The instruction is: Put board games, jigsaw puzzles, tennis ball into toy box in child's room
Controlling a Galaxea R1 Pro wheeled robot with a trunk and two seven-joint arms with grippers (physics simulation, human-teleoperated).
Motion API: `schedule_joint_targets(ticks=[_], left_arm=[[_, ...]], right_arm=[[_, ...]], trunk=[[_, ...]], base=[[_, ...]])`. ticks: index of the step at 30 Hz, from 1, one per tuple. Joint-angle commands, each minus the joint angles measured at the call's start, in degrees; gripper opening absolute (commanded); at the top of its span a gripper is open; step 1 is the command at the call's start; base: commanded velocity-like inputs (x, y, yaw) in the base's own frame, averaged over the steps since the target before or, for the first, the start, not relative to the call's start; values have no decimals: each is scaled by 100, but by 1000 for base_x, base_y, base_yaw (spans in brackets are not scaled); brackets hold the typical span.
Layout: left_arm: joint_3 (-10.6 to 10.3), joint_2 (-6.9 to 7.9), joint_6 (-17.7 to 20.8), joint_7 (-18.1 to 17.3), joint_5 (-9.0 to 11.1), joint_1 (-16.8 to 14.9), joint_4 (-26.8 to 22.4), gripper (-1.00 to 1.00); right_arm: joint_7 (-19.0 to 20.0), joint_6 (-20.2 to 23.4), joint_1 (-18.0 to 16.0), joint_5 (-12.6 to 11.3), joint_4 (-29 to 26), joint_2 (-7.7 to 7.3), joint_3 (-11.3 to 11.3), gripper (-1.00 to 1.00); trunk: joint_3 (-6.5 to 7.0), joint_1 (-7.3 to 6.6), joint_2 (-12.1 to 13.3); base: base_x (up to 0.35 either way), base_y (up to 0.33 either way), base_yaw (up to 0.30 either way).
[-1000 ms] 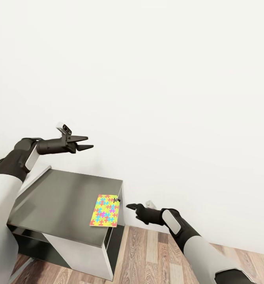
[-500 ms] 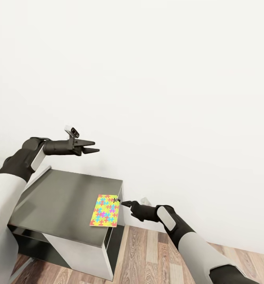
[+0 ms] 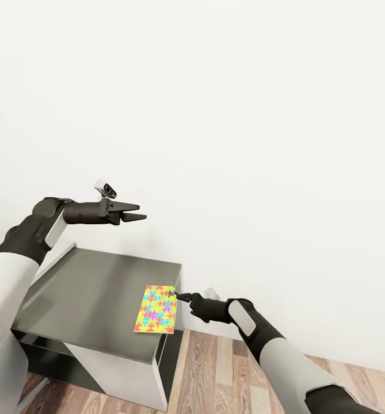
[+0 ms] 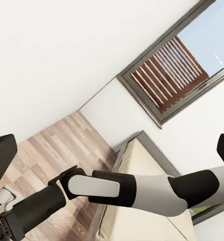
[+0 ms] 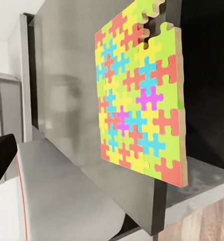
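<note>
One jigsaw puzzle (image 3: pixel 156 309), a thin board of multicoloured patches, lies flat at the right front corner of a low dark grey desk (image 3: pixel 88 287). In the right wrist view the jigsaw puzzle (image 5: pixel 142 95) reaches the desk's edge and has a notch in one corner. My right gripper (image 3: pixel 179 297) hovers just off the puzzle's right edge at desk-top height, open with nothing in it; one of its fingers (image 5: pixel 1 158) shows. My left gripper (image 3: pixel 136 211) hangs open and empty high above the desk's back edge. The table, the toy box, the board games and the tennis ball are out of view.
A bare white wall rises behind the desk. Wood-plank floor (image 3: pixel 227 374) lies to its right, under my right arm. The desk has a white side panel (image 3: pixel 117 368). The left wrist view looks down past my right arm (image 4: pixel 132 188) to the bed (image 4: pixel 147 160) and a dark-framed window (image 4: pixel 177 60).
My right gripper has moved left, up to the puzzle's right edge. My left gripper has shifted a little to the right and forward. The puzzle still lies on the desk.
</note>
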Motion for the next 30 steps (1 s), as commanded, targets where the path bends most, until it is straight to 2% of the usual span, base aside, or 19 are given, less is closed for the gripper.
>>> schedule_joint_targets(ticks=[1, 14, 25, 30], left_arm=[[-21, 6, 61, -33, 1, -6, 1, 100], [-35, -1, 61, -33, 8, -6, 39, 100], [-2, -7, 61, -33, 18, -6, 44, 100], [-1, 8, 61, -33, 19, -6, 38, 100]], right_arm=[[14, 11, -5, 5, 1, -8, 10, 100], [32, 20, -5, 12, 8, -73, 19, 100], [30, 20, -5, 11, 9, -77, 12, 100], [33, 18, -5, 11, 9, -80, 15, 100]], trunk=[[-7, 1, -6], [-7, 1, -6], [-205, 243, -447], [-205, 243, -447]], base=[[3, 4, 0], [0, 0, 0], [0, 0, 0], [0, 0, 0]])
